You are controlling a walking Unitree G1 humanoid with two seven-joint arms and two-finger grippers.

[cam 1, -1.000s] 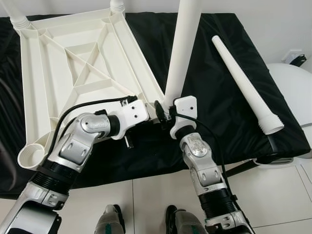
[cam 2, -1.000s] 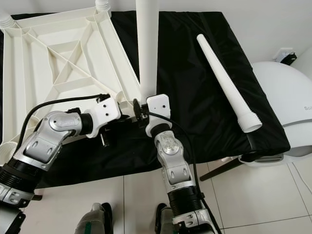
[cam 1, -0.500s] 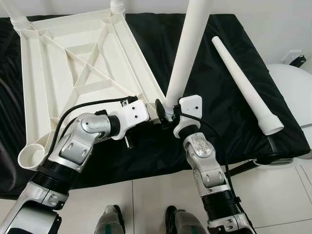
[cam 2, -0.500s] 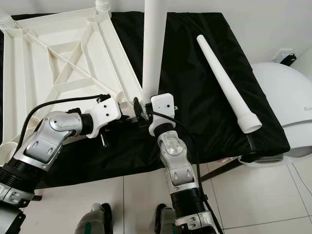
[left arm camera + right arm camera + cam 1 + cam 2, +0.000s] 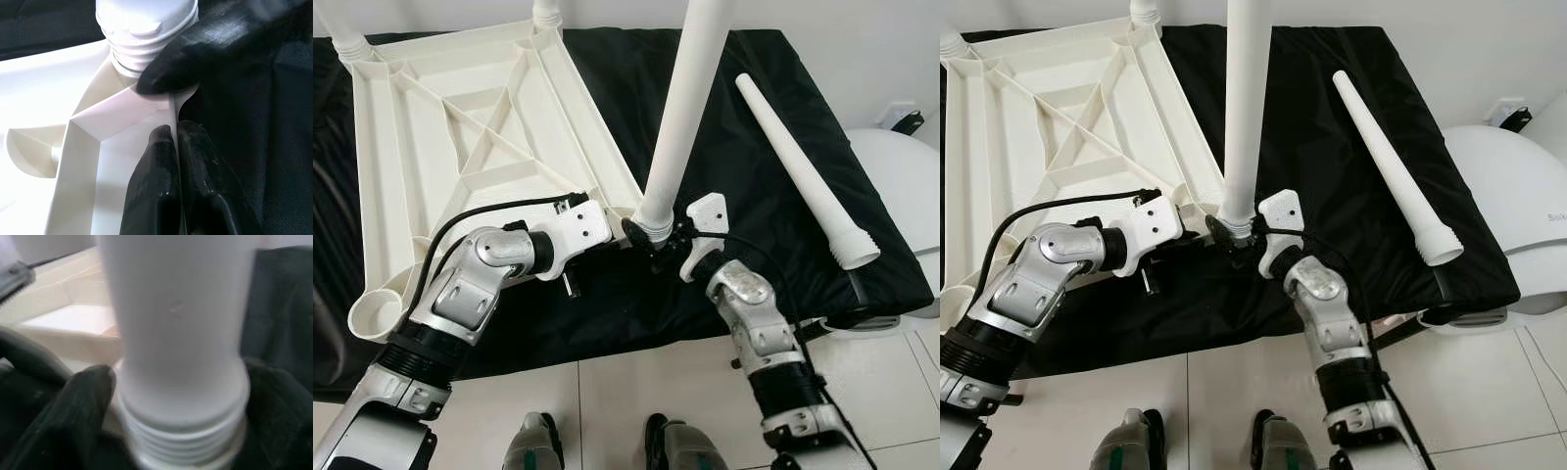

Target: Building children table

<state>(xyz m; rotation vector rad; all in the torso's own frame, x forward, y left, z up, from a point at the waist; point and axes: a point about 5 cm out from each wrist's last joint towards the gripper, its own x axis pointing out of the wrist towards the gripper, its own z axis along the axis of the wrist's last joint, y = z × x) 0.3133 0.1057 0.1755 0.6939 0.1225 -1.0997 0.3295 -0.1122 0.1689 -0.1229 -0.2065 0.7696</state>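
Note:
The white table top [image 5: 460, 147] lies upside down on a black cloth. A white leg [image 5: 685, 108] stands upright in its near right corner socket. My right gripper [image 5: 656, 235] is shut on the threaded base of that leg [image 5: 176, 333], one finger [image 5: 88, 396] on each side. My left gripper [image 5: 622, 230] is shut on the table top's rim [image 5: 122, 107] just beside the socket, fingers [image 5: 161, 161] pinched on the thin wall. A second loose leg [image 5: 798, 166] lies on the cloth to the right.
Two fitted legs [image 5: 546, 12] rise at the far corners. The near left socket [image 5: 377, 315] holds nothing. A white rounded appliance [image 5: 901, 166] stands right of the cloth. Tiled floor [image 5: 626, 382] and my feet [image 5: 533, 441] are below.
My right forearm and wrist have swung out to the right around the leg's base, still holding it. The leg's top has leaned slightly right. The left arm has not moved.

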